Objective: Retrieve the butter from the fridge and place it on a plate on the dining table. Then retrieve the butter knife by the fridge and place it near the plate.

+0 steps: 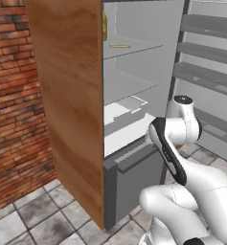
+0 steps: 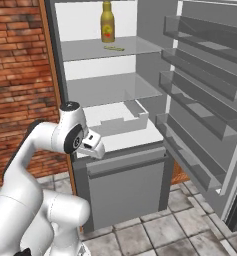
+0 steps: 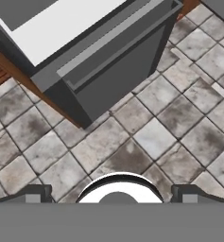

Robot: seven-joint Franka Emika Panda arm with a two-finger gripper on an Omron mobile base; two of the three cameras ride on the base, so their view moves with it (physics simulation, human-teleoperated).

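The fridge [image 2: 140, 100] stands open. On its upper shelf, a yellow bottle [image 2: 107, 21] stands at the back and a small flat item, possibly the butter [image 2: 113, 48], lies near the front edge. The gripper [image 3: 114, 194] points down at the tiled floor [image 3: 156, 137] before the grey bottom drawer [image 2: 125, 187], spread wide, holding nothing.

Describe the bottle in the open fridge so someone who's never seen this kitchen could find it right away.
Start at the open fridge beside the brick wall and look at its top glass shelf. The bottle stands upright toward the back, yellow-olive with a red label. It is the only tall thing there; a thin yellowish-green item lies flat before it.
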